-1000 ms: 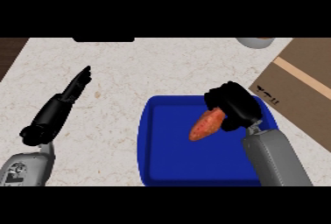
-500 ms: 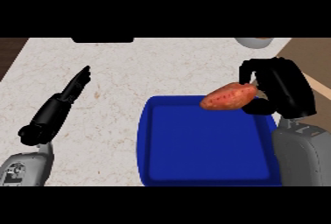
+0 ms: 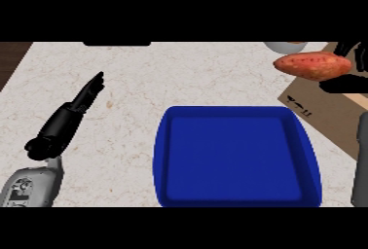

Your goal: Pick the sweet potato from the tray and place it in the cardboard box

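Note:
The orange-red sweet potato hangs in the air at the upper right, beside the cardboard box's near flap. My right hand is shut on it at the view's right edge, mostly cut off. The blue tray lies low in the middle with nothing in it. My left hand rests open on the counter at the left, fingers pointing away.
A pale bowl peeks in at the top right, just behind the sweet potato. A dark object sits at the counter's far edge. Speckled counter lies between my left hand and the tray.
My right hand has lifted the sweet potato out of the tray and carried it up and right to the box's edge. The left hand has not moved.

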You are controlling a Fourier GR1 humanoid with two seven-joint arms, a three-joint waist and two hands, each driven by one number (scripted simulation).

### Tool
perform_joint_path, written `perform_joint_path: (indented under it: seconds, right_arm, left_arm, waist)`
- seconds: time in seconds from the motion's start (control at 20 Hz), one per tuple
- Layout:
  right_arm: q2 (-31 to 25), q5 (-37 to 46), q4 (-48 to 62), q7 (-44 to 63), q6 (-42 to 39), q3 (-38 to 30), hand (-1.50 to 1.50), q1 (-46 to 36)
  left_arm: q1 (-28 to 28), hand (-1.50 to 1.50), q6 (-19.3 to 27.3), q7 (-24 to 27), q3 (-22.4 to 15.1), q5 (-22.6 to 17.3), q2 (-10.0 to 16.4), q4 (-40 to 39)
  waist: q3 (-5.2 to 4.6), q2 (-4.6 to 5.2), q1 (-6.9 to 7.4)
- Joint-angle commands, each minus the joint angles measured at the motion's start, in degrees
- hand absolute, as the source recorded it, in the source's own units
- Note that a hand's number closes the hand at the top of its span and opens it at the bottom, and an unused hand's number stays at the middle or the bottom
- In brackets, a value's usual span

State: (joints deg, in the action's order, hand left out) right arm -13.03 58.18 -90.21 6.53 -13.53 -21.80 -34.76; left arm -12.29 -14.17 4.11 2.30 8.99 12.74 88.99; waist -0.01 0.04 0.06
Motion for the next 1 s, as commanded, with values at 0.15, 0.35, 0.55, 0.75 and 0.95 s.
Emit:
perform_joint_path:
  seconds: [0.15, 0.35, 0.55, 0.75, 0.95]
  right_arm:
    - [-14.4, 1.48, 20.21, -6.14, 3.65, -5.36, 1.5, -6.83]
    - [-18.53, 1.21, 29.25, -7.33, -3.11, -4.57, 1.5, -6.93]
    - [-24.87, 1.26, 39.77, -11.2, -9.24, -4.44, 1.5, -8.3]
    - [-30.06, 2.23, 50.35, -19.71, -8.62, -3.91, 1.5, -6.86]
    - [-31.26, 5.28, 59.68, -18.93, -8.66, -1.59, 1.5, -10.94]
  left_arm:
    - [-0.81, 0.0, -1.62, -0.72, 1.23, -1.37, 0.94, 0.49]
    - [-2.64, 0.0, 0.77, -1.68, -0.78, 0.96, -1.55, -0.66]
    - [-0.43, 0.0, 0.27, -0.27, -0.9, 1.41, -0.82, 0.62]
    - [-1.53, 0.0, -1.13, -1.52, 0.05, -0.13, -0.06, 1.45]
    - [0.08, 0.0, -2.21, -1.61, 0.41, -1.41, -0.05, 2.53]
  waist:
    - [0.03, 0.35, 0.99]
    - [0.03, 0.35, 0.66]
    - [0.04, 0.46, 1.38]
    - [0.12, 0.64, 1.63]
    - [0.12, 0.71, 2.44]
